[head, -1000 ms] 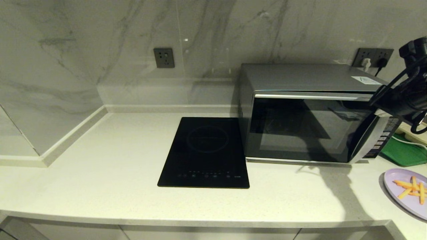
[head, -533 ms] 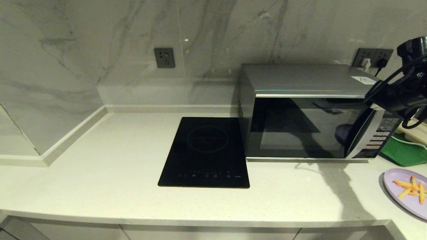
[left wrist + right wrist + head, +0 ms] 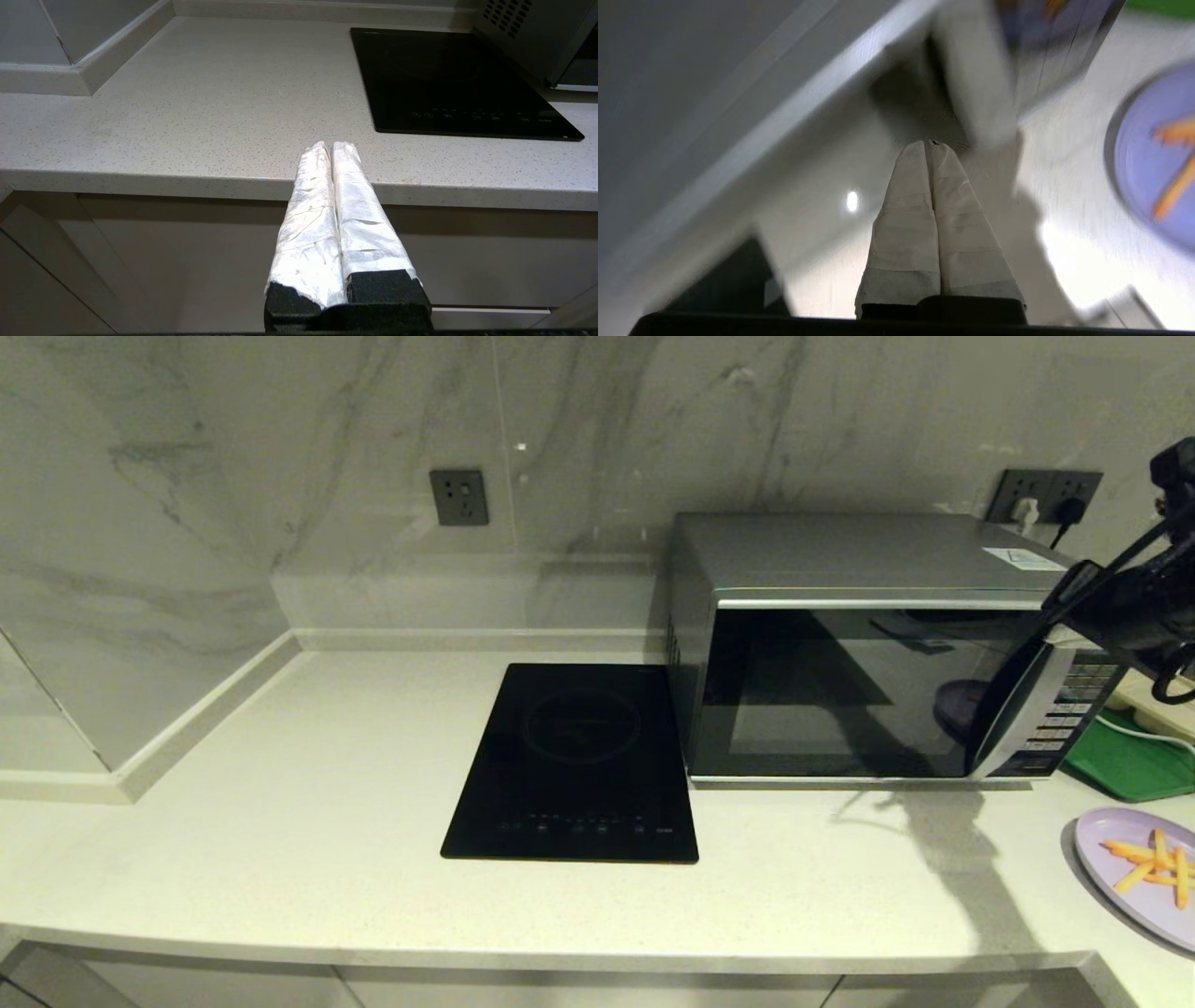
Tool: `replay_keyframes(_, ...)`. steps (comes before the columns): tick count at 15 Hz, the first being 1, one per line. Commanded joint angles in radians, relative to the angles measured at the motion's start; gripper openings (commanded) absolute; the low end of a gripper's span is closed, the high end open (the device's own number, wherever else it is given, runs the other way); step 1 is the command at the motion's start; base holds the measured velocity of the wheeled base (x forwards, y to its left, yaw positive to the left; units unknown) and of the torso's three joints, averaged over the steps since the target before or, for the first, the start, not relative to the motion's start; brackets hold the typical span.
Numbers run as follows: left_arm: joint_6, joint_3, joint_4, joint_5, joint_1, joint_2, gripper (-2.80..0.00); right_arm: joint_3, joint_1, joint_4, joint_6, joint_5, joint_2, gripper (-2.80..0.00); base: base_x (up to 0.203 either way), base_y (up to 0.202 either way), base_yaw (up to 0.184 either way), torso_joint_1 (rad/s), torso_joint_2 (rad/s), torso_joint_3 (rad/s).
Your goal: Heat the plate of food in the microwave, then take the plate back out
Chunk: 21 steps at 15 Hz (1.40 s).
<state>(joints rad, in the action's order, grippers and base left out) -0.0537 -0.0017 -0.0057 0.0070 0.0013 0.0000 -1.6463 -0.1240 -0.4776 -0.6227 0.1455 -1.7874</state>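
Microwave (image 3: pixel 868 644) door, ajar a second ago, now looks flush shut as the empty, pressed-together right claw (image 3: pixel 930 145) draws off its handle end, while the plate of food (image 3: pixel 1134 877) lies at the worktop's (image 3: pixel 280 803) right front edge.

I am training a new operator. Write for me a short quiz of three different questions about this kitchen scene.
1. True or false: the plate of food sits inside the microwave.
2. What lies directly left of the microwave? A) green tray B) black induction hob C) kettle
3. Fill in: both the right gripper and the left gripper are ____.

Key: 1 false, the plate is on the counter at the right; 2 B, the hob; the green tray is on the microwave's right; 3 shut.
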Motion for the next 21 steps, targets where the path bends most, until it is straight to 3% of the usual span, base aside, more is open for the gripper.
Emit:
replay_keyframes(1,0.0,0.0,0.0,0.001,0.0,0.0,-2.8,0.02,0.0,-0.198,0.063,-0.131,0.155,-2.8,0.0,0.0,0.0,0.0,0.0,0.0)
replay_keyframes(5,0.0,0.0,0.0,0.001,0.0,0.0,-2.8,0.049,0.013,-0.443,0.29,-0.338,0.401,-2.8,0.0,0.0,0.0,0.0,0.0,0.0)
replay_keyframes(9,-0.002,0.0,0.0,0.001,0.0,0.0,-2.8,0.072,0.098,-0.674,0.507,-0.386,0.636,-2.8,0.0,0.0,0.0,0.0,0.0,0.0)
replay_keyframes(12,-0.002,0.0,0.0,0.001,0.0,0.0,-2.8,0.078,0.196,-0.758,0.583,-0.394,0.793,-2.8,0.0,0.0,0.0,0.0,0.0,0.0)
replay_keyframes(14,-0.002,0.0,0.0,0.001,0.0,0.0,-2.8,0.075,0.213,-0.837,0.63,-0.389,0.913,-2.8,0.0,0.0,0.0,0.0,0.0,0.0)
replay_keyframes(18,-0.001,0.0,0.0,0.001,0.0,0.0,-2.8,0.103,0.104,-0.985,0.649,-0.346,1.187,-2.8,0.0,0.0,0.0,0.0,0.0,0.0)
replay_keyframes(21,-0.002,0.0,0.0,0.001,0.0,0.0,-2.8,0.207,0.074,-1.025,0.661,-0.317,1.418,-2.8,0.0,0.0,0.0,0.0,0.0,0.0)
